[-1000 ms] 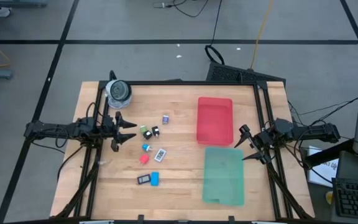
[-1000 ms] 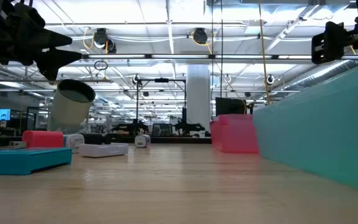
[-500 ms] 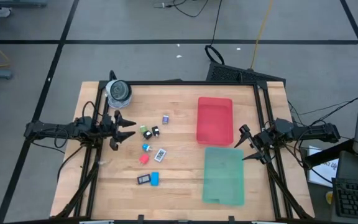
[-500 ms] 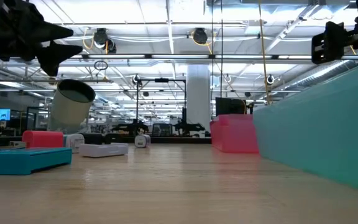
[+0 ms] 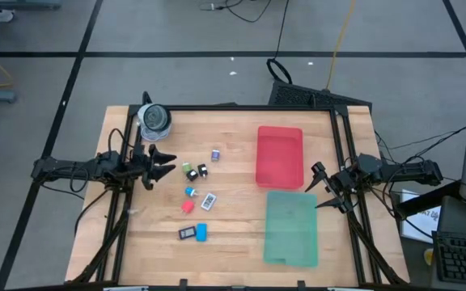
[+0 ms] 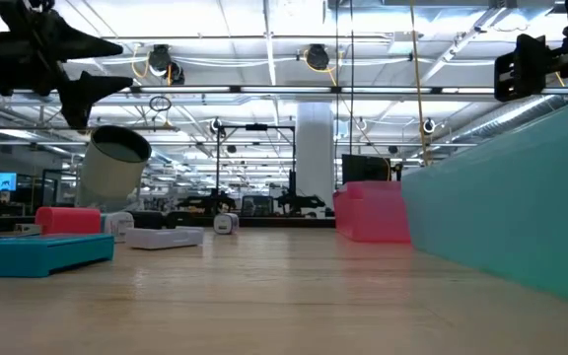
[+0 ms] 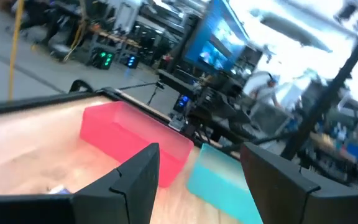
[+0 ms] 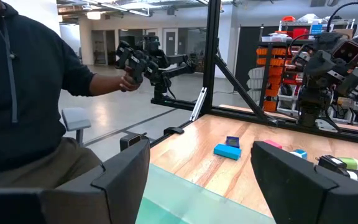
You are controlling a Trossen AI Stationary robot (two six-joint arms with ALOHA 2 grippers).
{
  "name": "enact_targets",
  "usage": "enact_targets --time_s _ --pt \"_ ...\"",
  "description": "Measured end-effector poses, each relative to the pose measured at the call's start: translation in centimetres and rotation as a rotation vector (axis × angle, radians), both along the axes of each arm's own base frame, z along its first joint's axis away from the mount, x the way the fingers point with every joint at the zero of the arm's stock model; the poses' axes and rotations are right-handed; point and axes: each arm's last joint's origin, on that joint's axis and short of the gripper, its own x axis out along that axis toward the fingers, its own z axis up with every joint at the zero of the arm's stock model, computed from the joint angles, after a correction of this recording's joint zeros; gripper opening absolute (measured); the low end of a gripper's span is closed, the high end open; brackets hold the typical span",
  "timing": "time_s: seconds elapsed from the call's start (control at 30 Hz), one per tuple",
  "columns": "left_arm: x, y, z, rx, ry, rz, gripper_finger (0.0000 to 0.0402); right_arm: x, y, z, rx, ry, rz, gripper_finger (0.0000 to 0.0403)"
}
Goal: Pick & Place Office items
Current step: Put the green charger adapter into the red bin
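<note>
High view: left gripper (image 5: 162,168) at 9 o'clock, fingers spread, empty, hovering just left of the office items (image 5: 196,196) scattered left of centre. Right gripper (image 5: 320,187) at 3 o'clock, spread, empty, beside red tray (image 5: 280,155) and green tray (image 5: 290,228).

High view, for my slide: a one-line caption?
Both open grippers, left and right, flank scattered office items and two trays.

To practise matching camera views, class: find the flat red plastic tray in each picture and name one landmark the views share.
High view: flat red plastic tray, right of centre, just above the green tray.
Low view: right of centre, behind the green tray.
Left wrist view: centre left, beside the green tray.
Right wrist view: not in it.
Shared landmark: the green tray.
</note>
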Motion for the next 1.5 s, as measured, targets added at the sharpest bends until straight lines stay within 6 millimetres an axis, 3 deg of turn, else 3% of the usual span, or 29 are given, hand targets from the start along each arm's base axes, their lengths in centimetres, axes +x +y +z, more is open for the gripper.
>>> enact_targets --time_s 0.13,0.23,0.57,0.93,1.1,1.37,1.5 --pt "0.0 0.3 -0.9 -0.241 0.046 0.104 0.0228 0.0 0.0 0.0 0.000 0.000 0.000 0.0267" --pt "0.1 0.4 -1.7 -0.319 0.107 0.132 0.0238 0.0 0.0 0.0 0.000 0.000 0.000 0.0267" --pt "1.8 0.5 -2.4 -0.309 0.189 0.140 0.0321 0.0 0.0 0.0 0.000 0.000 0.001 0.0267" --pt "2.8 0.4 -5.9 -0.431 0.509 0.219 0.0295 0.0 0.0 0.0 0.000 0.000 0.001 0.0267" --pt "3.8 0.3 -4.8 -0.447 0.669 0.240 0.0281 0.0 0.0 0.0 0.000 0.001 0.000 0.0267" --pt "6.2 1.0 -1.3 -0.496 0.869 0.395 0.0260 0.0 0.0 0.0 0.000 0.001 0.000 0.0267" --pt "7.5 1.5 -1.1 -0.552 0.926 0.452 0.0249 0.0 0.0 0.0 0.000 0.001 0.001 0.0267"
